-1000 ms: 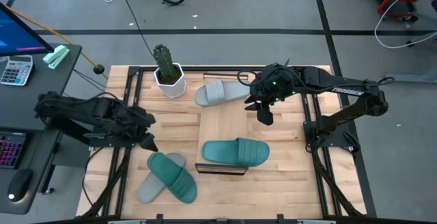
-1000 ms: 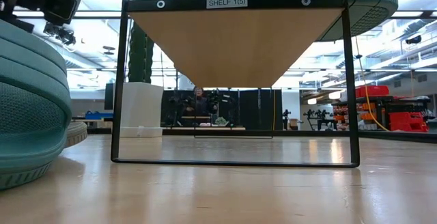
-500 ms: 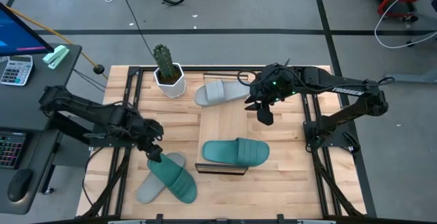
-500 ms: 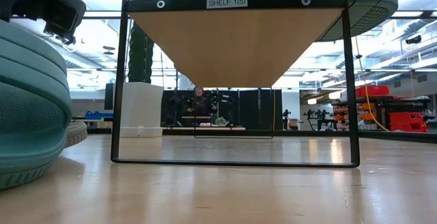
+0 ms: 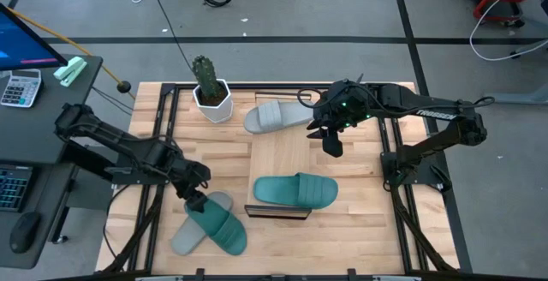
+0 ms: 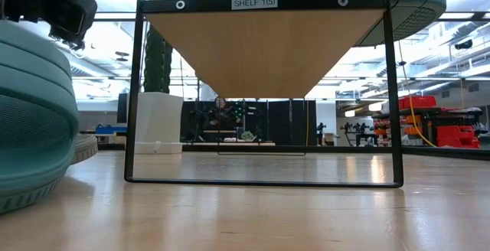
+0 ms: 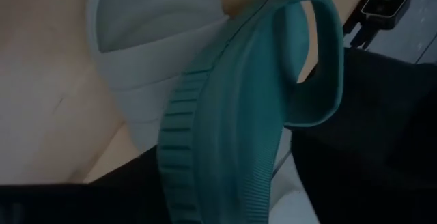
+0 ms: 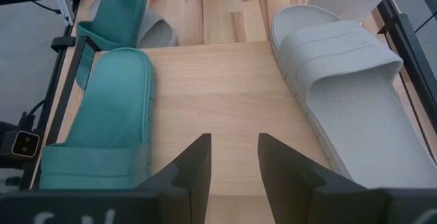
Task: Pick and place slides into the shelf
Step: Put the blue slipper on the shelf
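The slatted tabletop [image 5: 360, 230] carries the shelf [image 5: 282, 157], a light-wood board at its middle. One teal slide [image 5: 295, 190] lies across the shelf's near end; a grey slide [image 5: 276, 116] lies at its far end, partly overhanging beside a potted cactus [image 5: 208, 88]. Left of the shelf on the tabletop, a second teal slide [image 5: 217, 222] lies on top of the other grey slide [image 5: 190, 230], crossing its middle. The left gripper [image 5: 195, 200] sits at this teal slide's end — its fingers are parted around it, though I cannot tell whether they are closing. The right gripper [image 8: 232, 157] hangs over the shelf's far half, fingers parted, holding nothing. In the low view the shelf's top is cut off from sight.
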